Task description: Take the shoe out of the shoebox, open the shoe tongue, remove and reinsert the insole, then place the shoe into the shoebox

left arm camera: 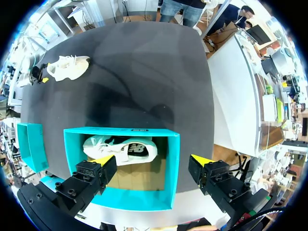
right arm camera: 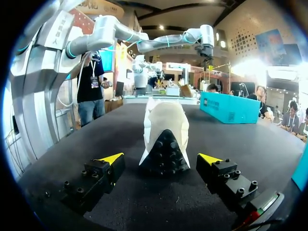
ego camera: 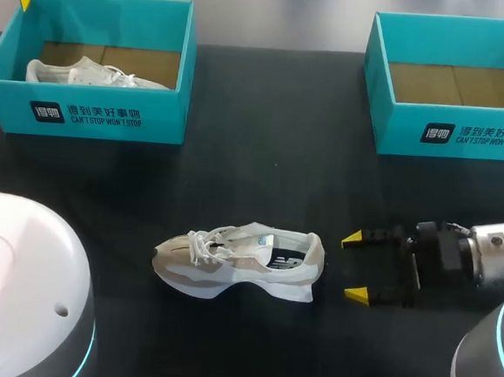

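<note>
Shoe (ego camera: 237,264) stands sole-down on the middle of the dark surface (ego camera: 264,146), well apart from two teal boxes at the far edge. The left shoebox (ego camera: 83,116) holds a second shoe (ego camera: 95,76), and the right shoebox (ego camera: 466,135) is empty. The shoe's long axis runs side to side, toe leftward and heel facing the right end effector (ego camera: 355,266), which sits spread wide just off the heel and is much the nearer. The left end effector (left arm camera: 153,160), also wide, hangs above the left shoebox.
</note>
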